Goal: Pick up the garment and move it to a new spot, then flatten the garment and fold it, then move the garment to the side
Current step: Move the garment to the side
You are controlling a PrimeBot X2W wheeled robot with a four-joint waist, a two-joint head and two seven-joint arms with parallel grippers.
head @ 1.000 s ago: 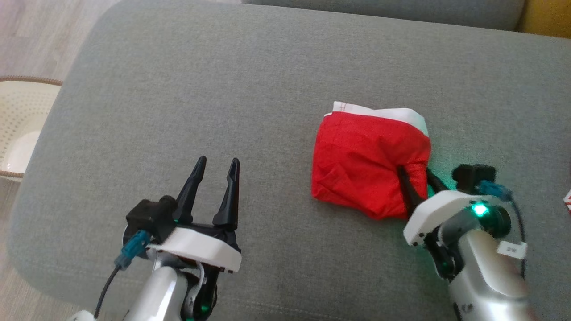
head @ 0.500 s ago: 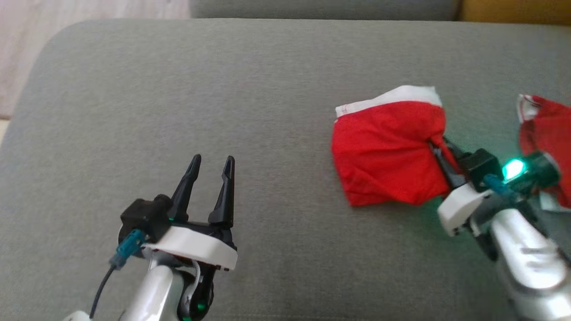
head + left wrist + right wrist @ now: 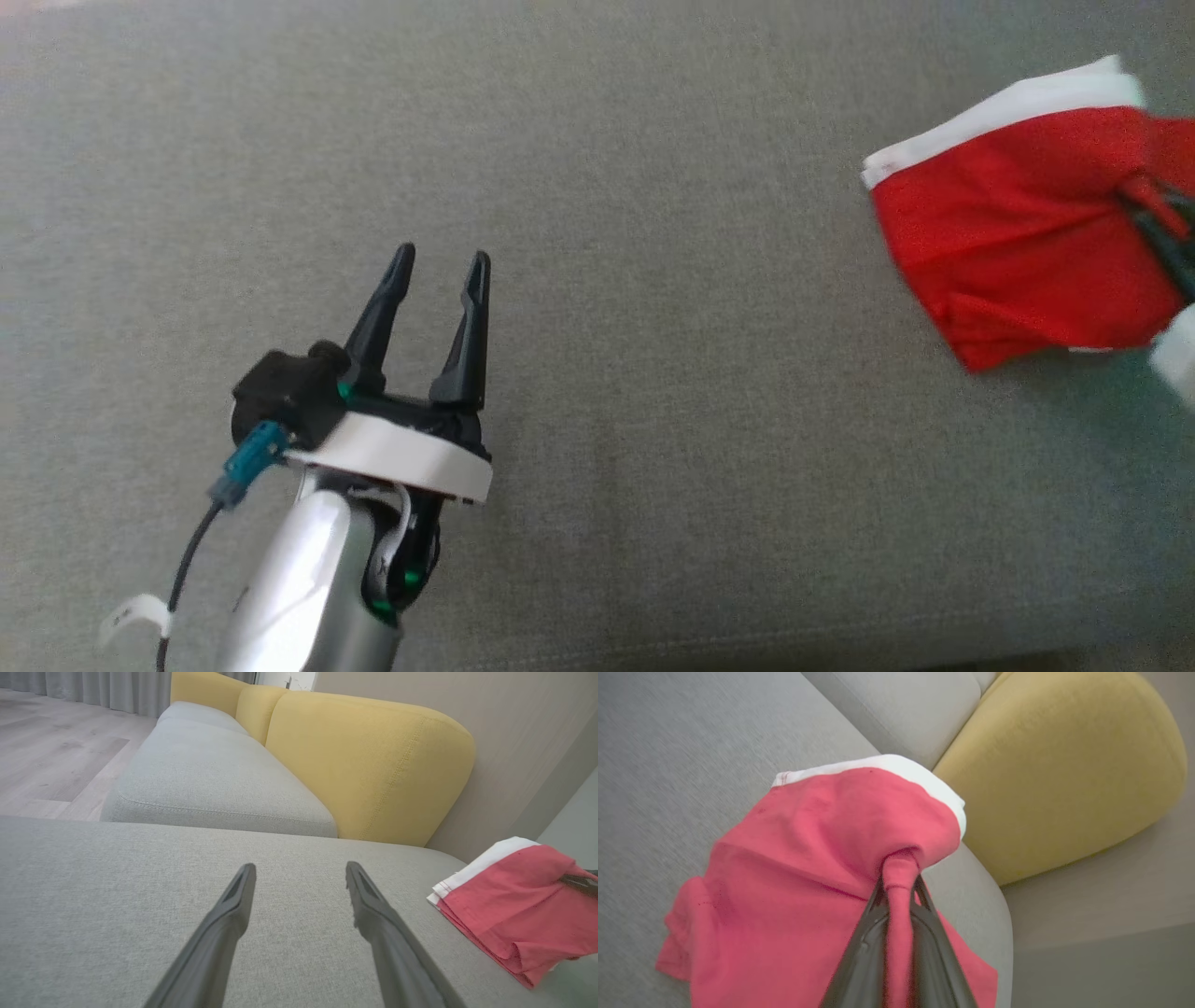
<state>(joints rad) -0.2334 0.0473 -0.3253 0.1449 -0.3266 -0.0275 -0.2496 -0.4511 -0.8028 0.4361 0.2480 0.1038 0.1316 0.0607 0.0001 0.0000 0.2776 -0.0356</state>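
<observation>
Since the earlier frame, your right gripper (image 3: pixel 899 879) has clamped a bunched fold of the garment (image 3: pixel 794 849); the cloth ahead of its tips looks soft, light and limp. Your left gripper (image 3: pixel 442 257) stands apart, empty.

1. a wide grey fabric cushion (image 3: pixel 597 448) lies under everything; its weave is fine and even, with a faint seam along the near edge.
2. a red garment (image 3: pixel 1008 243) hangs over it by the right edge, close to the far right corner.
3. the garment is folded and rumpled, its white band (image 3: pixel 999 107) turned toward the far edge.
4. one bunched part rises off the cushion; the rest hangs over it.
</observation>
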